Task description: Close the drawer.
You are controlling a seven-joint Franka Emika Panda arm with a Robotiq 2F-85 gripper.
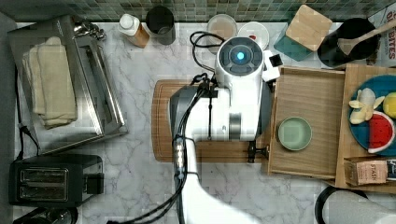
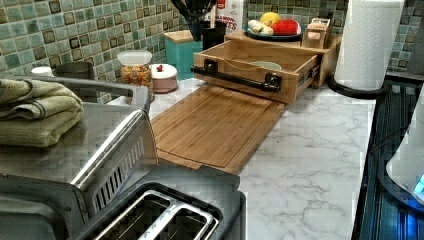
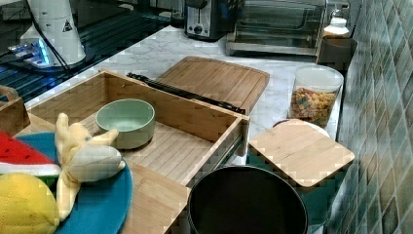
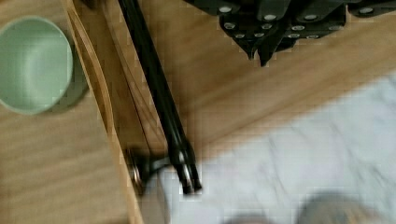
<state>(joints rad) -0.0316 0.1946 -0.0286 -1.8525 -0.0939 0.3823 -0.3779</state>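
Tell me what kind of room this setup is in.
Most likely a kitchen counter: a toaster and toaster oven stand on the marble worktop, with a mosaic-tile backsplash behind.

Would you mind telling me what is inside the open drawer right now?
The drawer holds one pale green bowl on its slatted floor. The bowl looks empty. The floor beneath it is covered.
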